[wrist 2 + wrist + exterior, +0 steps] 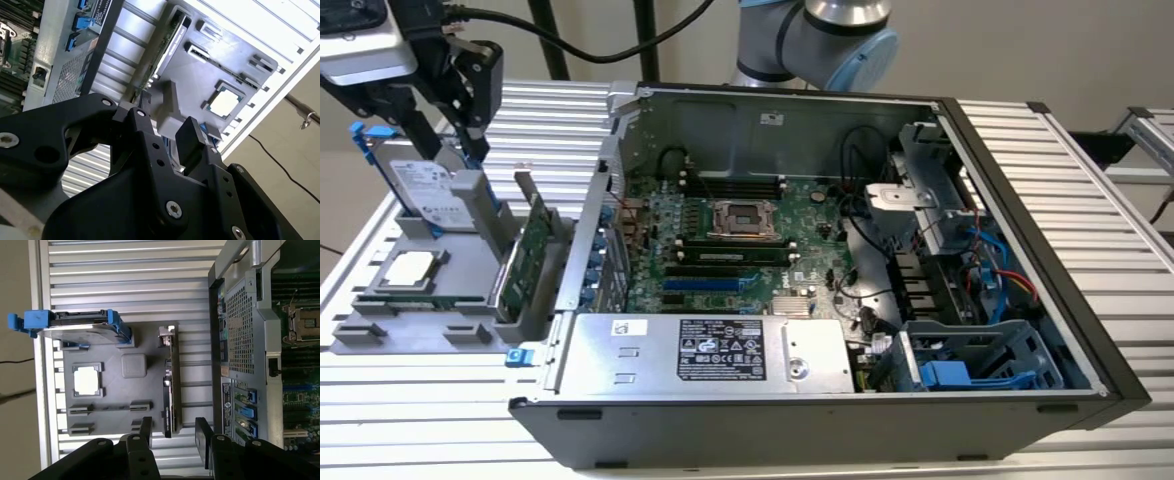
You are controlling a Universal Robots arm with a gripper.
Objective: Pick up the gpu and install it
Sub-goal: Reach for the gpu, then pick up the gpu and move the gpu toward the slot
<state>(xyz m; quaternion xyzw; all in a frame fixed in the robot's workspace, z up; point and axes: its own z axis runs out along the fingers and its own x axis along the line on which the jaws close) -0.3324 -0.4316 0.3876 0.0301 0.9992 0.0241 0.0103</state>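
A ribbed metal surface [1067, 130] carries an open computer case [987, 120] lying on its side, with a pale wall behind it. Inside the case are a large green motherboard [720, 250] and a silver power supply [707, 350]. On the exterior view's left, just beside the case, sits a grey holder [400, 330] with several parts in it. The gpu [524, 260] stands on its long edge in a slot along the side of the holder nearest the case, a thin green card seen edge-on in both wrist views [170, 385] [162, 47]. A silver hard drive [434, 195] in a blue frame stands upright at the holder's far end, and a square processor chip [411, 268] lies flat in a recess, well apart from the card. The black hand [447, 140] hangs above the card, clear of every part. Its fingers [146, 427] are spread wide and grasp nothing. In the first wrist view the hand [174, 432] lines up with the card, whose near end appears between the two fingers with a gap on each side. The second wrist view shows the hand [167, 125] above the holder, with the processor chip [225, 102] beyond it.
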